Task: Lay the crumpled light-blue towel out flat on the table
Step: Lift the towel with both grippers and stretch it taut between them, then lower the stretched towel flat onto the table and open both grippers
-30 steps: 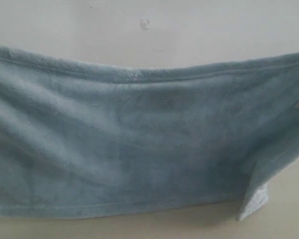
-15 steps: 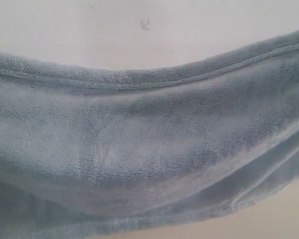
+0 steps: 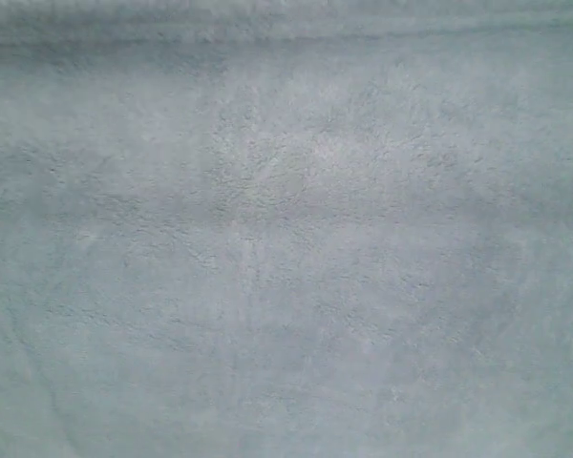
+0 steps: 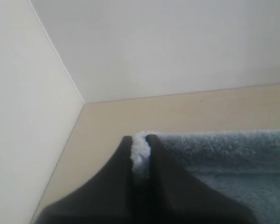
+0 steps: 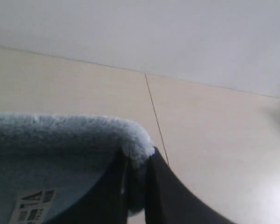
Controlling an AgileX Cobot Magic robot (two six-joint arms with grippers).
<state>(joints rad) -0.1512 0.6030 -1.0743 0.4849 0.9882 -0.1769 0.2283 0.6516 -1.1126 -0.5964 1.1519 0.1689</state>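
The light-blue fluffy towel (image 3: 286, 239) fills the whole exterior view, hanging close in front of the camera; its hem runs along the top. No gripper shows there. In the left wrist view my left gripper (image 4: 140, 141) is shut on one corner of the towel (image 4: 233, 158), above the beige table (image 4: 177, 112). In the right wrist view my right gripper (image 5: 137, 161) is shut on another corner of the towel (image 5: 51, 140). The white label (image 5: 32, 205) with dark print lies on the towel's surface near that corner. The table (image 5: 214, 149) stretches beyond.
White walls (image 4: 154, 46) meet in a corner behind the table in the left wrist view. A white wall (image 5: 154, 32) also bounds the table in the right wrist view. A thin seam line (image 5: 155, 116) crosses the tabletop there.
The towel has risen and come closer to the exterior camera. One second ago its top hem sagged mid-frame with white wall showing above and table below; now cloth covers the entire frame.
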